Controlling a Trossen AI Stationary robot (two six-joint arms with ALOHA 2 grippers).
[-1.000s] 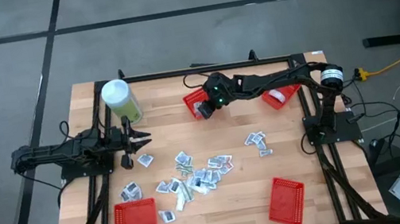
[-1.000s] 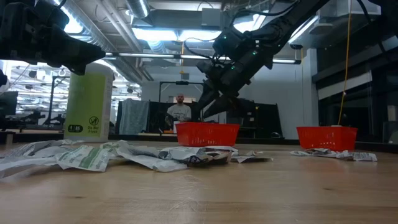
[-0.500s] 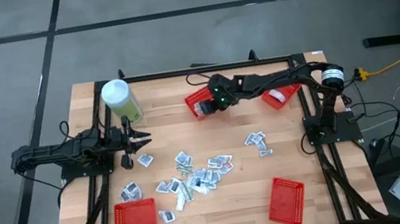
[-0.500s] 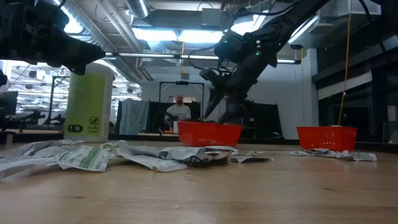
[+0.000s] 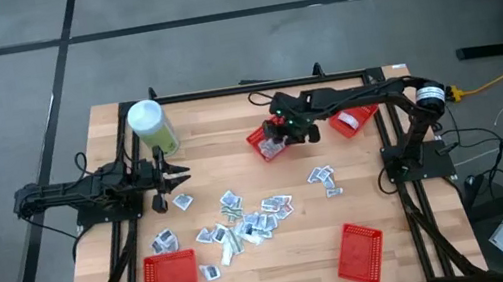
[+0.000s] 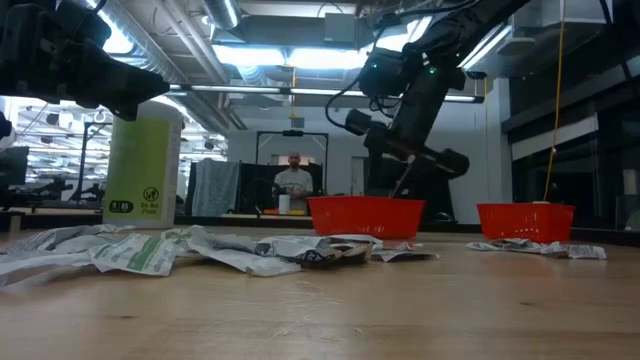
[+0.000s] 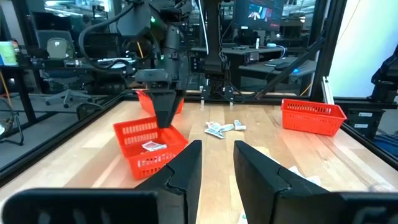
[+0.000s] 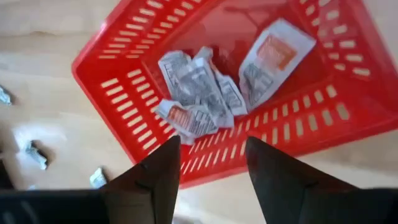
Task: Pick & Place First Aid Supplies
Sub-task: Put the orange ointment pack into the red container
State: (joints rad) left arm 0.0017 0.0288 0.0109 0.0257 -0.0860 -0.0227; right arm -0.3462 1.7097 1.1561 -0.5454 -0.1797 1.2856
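1. White-grey first aid packets (image 5: 244, 218) scattered over the middle of the wooden bench (image 5: 227, 114); a few more lying inside a red mesh basket (image 5: 269, 142), at the far middle.
2. Hovering just above that basket, right gripper (image 8: 208, 155), fingers half open, holding nothing.
3. Waiting at the left edge near a pale-green canister (image 5: 150, 125), left gripper (image 5: 179, 177), fingers partly apart, empty.
4. Three other red baskets spread around.

Even bright overhead light; ceiling lamps (image 6: 250, 55) glare; near wrist foreground blurred.
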